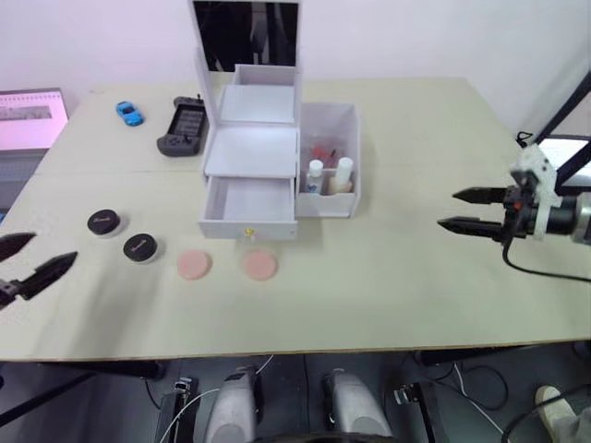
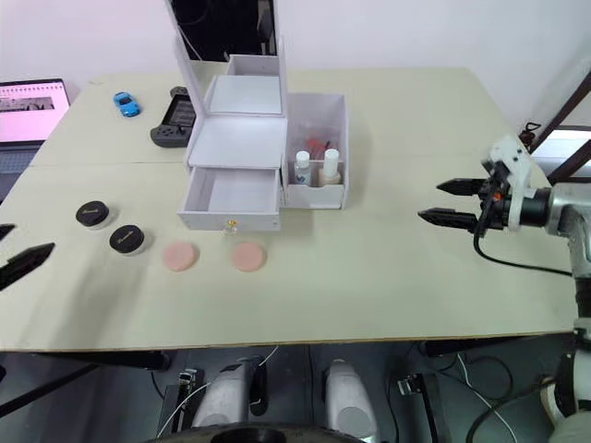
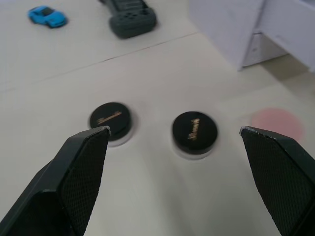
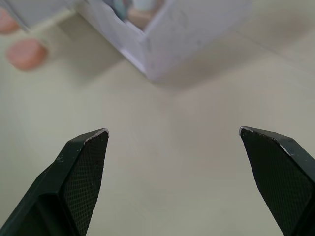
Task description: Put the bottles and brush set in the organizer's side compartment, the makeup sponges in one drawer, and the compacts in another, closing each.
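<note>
A: From the left eye view, where does everything sit?

B: The white plastic organizer (image 1: 251, 175) stands far-centre on the pale bench (image 1: 388, 295), its mirror (image 1: 246, 35) upright at the back. The lower drawer (image 1: 249, 210) is pulled out toward the near edge. Two bottles (image 1: 330, 175) stand upright in the side compartment (image 1: 328, 161) on the organizer's right, with something pinkish behind them, too small to make out.

A: And the loose pieces?

B: Two flat round pink sponges (image 1: 226, 265) lie side by side just near of the drawer. Two round compacts (image 1: 122, 235) with black lids lie flat to their left.

A: The claws?

B: The left claw (image 1: 28, 263) is wide open and holds nothing, at the near left. The right claw (image 1: 473, 210) is also spread and bare, far right, fingers pointing left toward the organizer.

A: Left wrist view?

B: Textured black fingers (image 3: 81, 172) frame both compacts; a blue toy car (image 3: 47, 16) and dark controller (image 3: 129, 18) lie beyond.

A: Right wrist view?

B: Bare bench between the fingers (image 4: 81, 182), the white bin wall ahead.
</note>
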Controlling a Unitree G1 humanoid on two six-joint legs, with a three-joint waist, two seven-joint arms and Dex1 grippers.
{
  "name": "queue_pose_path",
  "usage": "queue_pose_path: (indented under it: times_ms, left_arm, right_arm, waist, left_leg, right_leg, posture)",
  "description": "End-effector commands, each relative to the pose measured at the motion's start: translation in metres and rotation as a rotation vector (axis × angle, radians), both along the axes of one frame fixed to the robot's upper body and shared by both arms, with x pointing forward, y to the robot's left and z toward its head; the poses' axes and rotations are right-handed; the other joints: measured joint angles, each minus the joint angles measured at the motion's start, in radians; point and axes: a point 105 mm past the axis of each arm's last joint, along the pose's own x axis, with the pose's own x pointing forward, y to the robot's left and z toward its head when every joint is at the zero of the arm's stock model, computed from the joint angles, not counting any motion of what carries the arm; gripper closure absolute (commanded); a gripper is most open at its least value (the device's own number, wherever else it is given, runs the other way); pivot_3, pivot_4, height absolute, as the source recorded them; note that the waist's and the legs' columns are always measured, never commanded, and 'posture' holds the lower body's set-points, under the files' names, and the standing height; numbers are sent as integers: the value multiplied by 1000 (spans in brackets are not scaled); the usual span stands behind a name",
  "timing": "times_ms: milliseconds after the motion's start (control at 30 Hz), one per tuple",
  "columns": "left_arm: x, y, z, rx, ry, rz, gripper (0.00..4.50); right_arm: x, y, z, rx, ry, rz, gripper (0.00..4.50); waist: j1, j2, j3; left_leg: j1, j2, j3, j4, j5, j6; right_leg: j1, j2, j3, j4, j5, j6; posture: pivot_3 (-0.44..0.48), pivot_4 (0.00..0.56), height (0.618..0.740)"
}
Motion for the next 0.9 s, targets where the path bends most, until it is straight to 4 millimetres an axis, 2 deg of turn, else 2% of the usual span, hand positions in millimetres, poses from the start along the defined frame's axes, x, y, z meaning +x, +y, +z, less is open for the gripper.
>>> queue_pose_path:
  times_ms: [33, 200, 333, 467, 567, 667, 900]
  left_arm:
    - [-8, -31, 10, -7, -14, -105, 47]
    - [-16, -88, -2, -31, 40, -263, 47]
    - [-13, -125, -11, -61, 37, -331, 47]
    - [0, -169, -46, -117, 77, -331, 47]
    - [2, -190, -70, -82, 141, -341, 47]
    - [13, -199, -77, -86, 145, -289, 47]
    - [38, -219, -90, -27, 212, -254, 47]
  right_arm:
    - [-10, 39, 43, 22, -61, 179, 0]
    - [-24, 88, 68, 45, -93, 386, 0]
    - [-34, 114, 74, 22, -127, 498, 0]
    - [-42, 141, 78, -68, -234, 593, 0]
    - [-50, 143, 80, -123, -262, 618, 0]
    - [-58, 143, 83, -148, -265, 628, 0]
    - [-58, 138, 81, -178, -277, 555, 0]
  waist:
    - [-5, 0, 0]
    - [1, 0, 0]
    - [11, 0, 0]
    - [15, 0, 0]
    - [16, -2, -1]
    - [30, -2, -1]
    - [36, -2, -1]
  left_leg:
    - [0, 0, 0, -1, 0, 0]
    - [0, 0, -1, -3, 0, 0]
    - [0, -1, 0, 0, 0, 0]
    - [-1, -3, 0, 3, 0, 1]
    - [-2, -4, 0, 5, 0, 2]
    - [-2, -4, 1, 6, 0, 2]
    - [-1, -3, 0, 7, 0, 2]
  right_leg:
    - [0, 0, 0, 0, 0, 0]
    - [-1, 0, -1, -1, 0, 0]
    - [1, -1, -1, 0, 0, 0]
    - [2, -2, -1, -1, 0, 0]
    - [3, 4, -1, 0, 0, 0]
    - [2, 5, -2, 0, 0, 0]
    - [3, 8, -2, 1, 0, 0]
  posture:
    - [0, 150, 739]
    - [0, 150, 739]
    - [0, 150, 739]
    - [0, 150, 739]
    - [0, 150, 739]
    - [0, 150, 739]
    - [0, 150, 739]
